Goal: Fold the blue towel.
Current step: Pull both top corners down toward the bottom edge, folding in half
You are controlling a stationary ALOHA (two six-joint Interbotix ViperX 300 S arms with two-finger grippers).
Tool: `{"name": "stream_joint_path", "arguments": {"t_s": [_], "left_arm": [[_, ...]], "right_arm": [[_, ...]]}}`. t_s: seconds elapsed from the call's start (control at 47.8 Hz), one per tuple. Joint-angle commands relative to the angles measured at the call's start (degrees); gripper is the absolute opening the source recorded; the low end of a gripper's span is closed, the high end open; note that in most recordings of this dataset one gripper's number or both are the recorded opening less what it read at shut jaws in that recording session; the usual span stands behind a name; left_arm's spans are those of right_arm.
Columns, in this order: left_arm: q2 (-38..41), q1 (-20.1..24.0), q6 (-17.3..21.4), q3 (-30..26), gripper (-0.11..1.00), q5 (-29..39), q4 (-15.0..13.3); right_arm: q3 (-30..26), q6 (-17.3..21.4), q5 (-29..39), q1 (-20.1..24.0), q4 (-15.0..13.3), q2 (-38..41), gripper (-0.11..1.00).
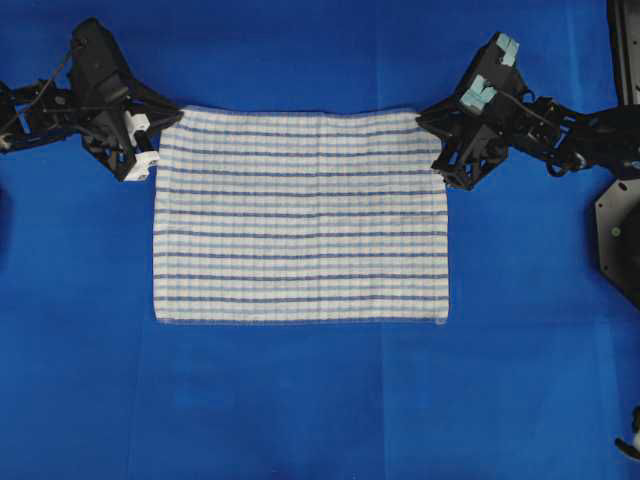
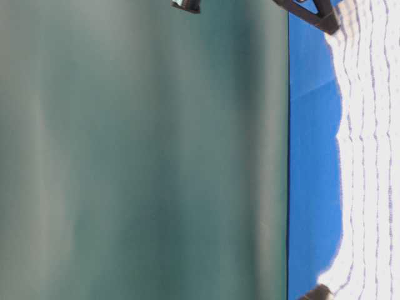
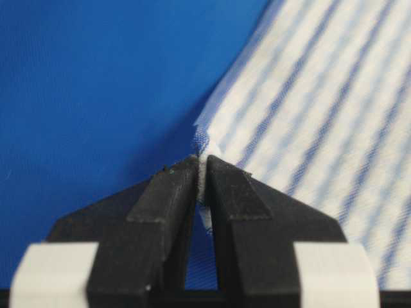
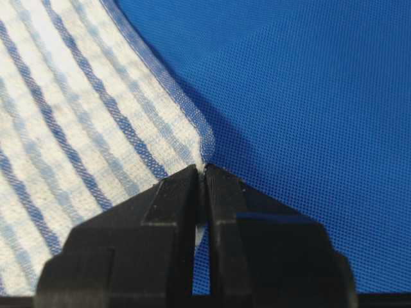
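Observation:
The blue towel (image 1: 300, 215), white with thin blue stripes, lies spread flat on the blue table covering. My left gripper (image 1: 172, 118) is shut on its far left corner; in the left wrist view that gripper (image 3: 201, 168) pinches the towel (image 3: 321, 109) corner between its black fingertips. At the far right corner my right gripper (image 1: 425, 118) is shut on the cloth too. The right wrist view shows the right gripper (image 4: 204, 172) clamping the towel (image 4: 77, 115) corner. In the table-level view the towel (image 2: 369, 156) edge rises slightly at both gripped corners.
The blue table covering (image 1: 300, 400) runs all round the towel. A black arm base (image 1: 618, 235) stands at the right edge. A dark green wall (image 2: 144, 156) fills most of the table-level view.

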Motion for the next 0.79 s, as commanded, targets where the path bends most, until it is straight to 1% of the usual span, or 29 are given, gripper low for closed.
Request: {"name": "stream_joint_path", "arguments": {"t_s": [0.0, 0.23, 0.397, 0.481, 0.607, 0.774], "left_arm": [[-2.7, -1.5, 0.3, -1.0, 0.04, 0.6, 0.0], [-4.4, -2.4, -0.3, -0.1, 0.04, 1.9, -0.1], [-6.1, -4.7, -0.5, 0.0, 0.04, 2.4, 0.0], [-8.3, -6.2, -0.6, 0.3, 0.04, 3.4, -0.1], [-13.8, -9.6, -0.6, 1.0, 0.04, 4.9, -0.1], [-19.6, -14.0, -0.7, 2.9, 0.04, 6.8, -0.1]], "right_arm": [[-0.4, -0.1, 1.1, 0.2, 0.0, -3.2, 0.04], [0.3, -0.1, 2.1, 0.6, 0.0, -5.5, 0.04], [0.4, 0.0, 4.2, 2.0, 0.1, -6.6, 0.04], [0.4, 0.0, 6.1, 3.5, 0.1, -8.1, 0.04], [0.7, 0.1, 8.9, 6.3, 0.6, -10.9, 0.04], [1.4, 0.1, 13.2, 10.7, 3.4, -15.9, 0.04]]}}
